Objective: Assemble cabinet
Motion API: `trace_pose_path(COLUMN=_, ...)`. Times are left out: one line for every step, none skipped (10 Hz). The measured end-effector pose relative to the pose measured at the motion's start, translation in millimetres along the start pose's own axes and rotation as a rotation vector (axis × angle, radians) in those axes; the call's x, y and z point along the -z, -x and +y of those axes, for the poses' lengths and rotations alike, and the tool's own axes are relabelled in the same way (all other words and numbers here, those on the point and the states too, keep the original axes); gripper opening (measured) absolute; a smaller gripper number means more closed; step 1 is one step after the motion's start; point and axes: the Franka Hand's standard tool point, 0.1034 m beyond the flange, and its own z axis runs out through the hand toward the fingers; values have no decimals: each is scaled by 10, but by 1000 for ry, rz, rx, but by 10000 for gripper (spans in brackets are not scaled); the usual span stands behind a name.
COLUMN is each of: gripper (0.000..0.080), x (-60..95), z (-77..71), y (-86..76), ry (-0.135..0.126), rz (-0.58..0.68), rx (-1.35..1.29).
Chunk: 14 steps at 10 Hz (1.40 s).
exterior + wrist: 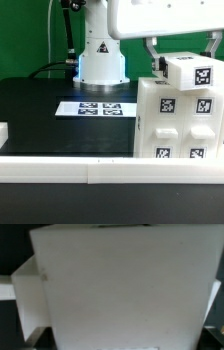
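White plastic fills our wrist view: the gripper clasps the small tagged block directly above the cabinet body, which stands on the bench.

The cabinet is cut off by the exterior view's right edge. The tool is partly hidden behind its top block. The wrist view shows mostly a blurred white surface.

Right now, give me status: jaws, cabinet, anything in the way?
Gripper over the top block, jaws closed on it. Block sits on cabinet body, filling the wrist view. Marker board lies apart, not obstructing.
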Motion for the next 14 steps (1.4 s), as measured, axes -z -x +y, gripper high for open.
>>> trace_pose_path(gripper=561, x=-2, z=-15, y=2, ry=0, rz=0, rx=-98)
trace_pose_path(gripper=561, x=-4, z=-38, y=6, ry=0, rz=-1, rx=-180)
trace_pose_path(gripper=561, x=-8, z=-59, y=10, ry=0, rz=-1, rx=-286)
trace_pose_path(gripper=561, x=-12, z=-79, y=14, ry=0, rz=-2, rx=-396)
trace_pose_path(gripper=561, x=-14, z=-85, y=15, ry=0, rz=-2, rx=-525)
trace_pose_path(gripper=561, x=-16, z=-89, y=16, ry=0, rz=-2, rx=-612)
trace_pose_path(gripper=561, x=-17, z=-92, y=3, ry=-2, rz=6, rx=-681)
trace_pose_path(gripper=563, x=-22, z=-105, y=-1, ry=-4, rz=13, rx=-799)
trace_pose_path(gripper=563, x=-26, z=-111, y=4, ry=-3, rz=12, rx=-889)
trace_pose_path(gripper=563, x=-28, z=-116, y=7, ry=-3, rz=12, rx=-945)
trace_pose_path(gripper=563, x=-33, z=-120, y=13, ry=-2, rz=9, rx=-1035)
trace_pose_path(gripper=563, x=-39, z=-122, y=15, ry=1, rz=1, rx=-1089)
trace_pose_path(gripper=563, x=-48, z=-124, y=22, ry=11, rz=-14, rx=-1157)
trace_pose_path(gripper=563, x=-50, z=-124, y=24, ry=16, rz=-23, rx=-1180)
